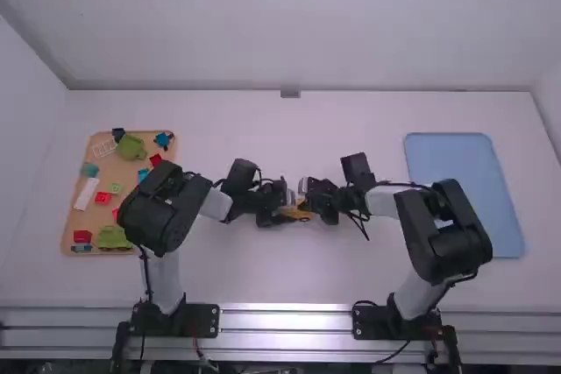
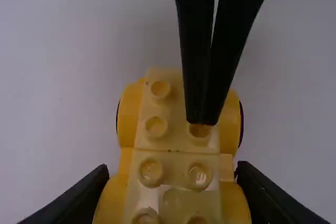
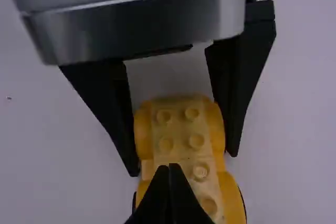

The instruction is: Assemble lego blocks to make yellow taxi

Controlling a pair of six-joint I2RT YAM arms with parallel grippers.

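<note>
Two arms reach in to the middle of the white table. Call the far side 12 o'clock. The left gripper comes from 9 o'clock and the right gripper comes from 3 o'clock. Between them is the yellow car, right in the middle.

In the left wrist view, the left gripper has one finger on each side of the car, holding it tight. In the right wrist view, the right gripper has its two fingers pinched together, with nothing between them. The tips are over the top of the car, and look like they touch a bump there, but it is hard to be sure.

The car has pale yellow bits with round bumps along its top. Its sides are fat, round and yellow, with some dark edge showing.

Over at 9 o'clock is a brown tray of toy parts. In that tray, a big green block is at 1 o'clock and a white grid is at 11. A long white piece is at 9, a red block is at 7 and another green piece is at 6. Off at 3 o'clock lies a blue tray.
</note>
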